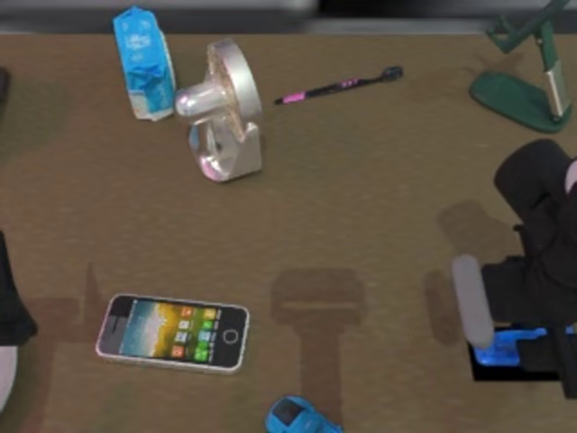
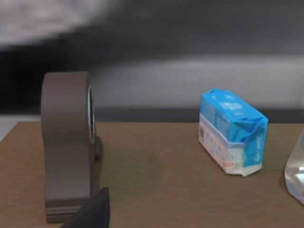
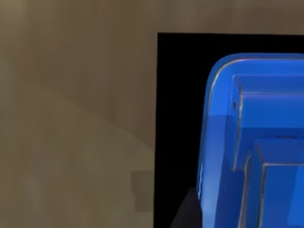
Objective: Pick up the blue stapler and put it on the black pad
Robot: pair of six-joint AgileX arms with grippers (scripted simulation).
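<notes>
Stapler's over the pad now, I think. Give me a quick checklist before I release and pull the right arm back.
1. Blue stapler over black pad: ok.
2. Stapler resting flat on the pad: cannot tell.
3. Right tool open or shut: cannot tell, arm hides it.
4. Green stand beyond the right arm: ok, apart.
5. Left arm parked at the table's left edge: ok.
</notes>
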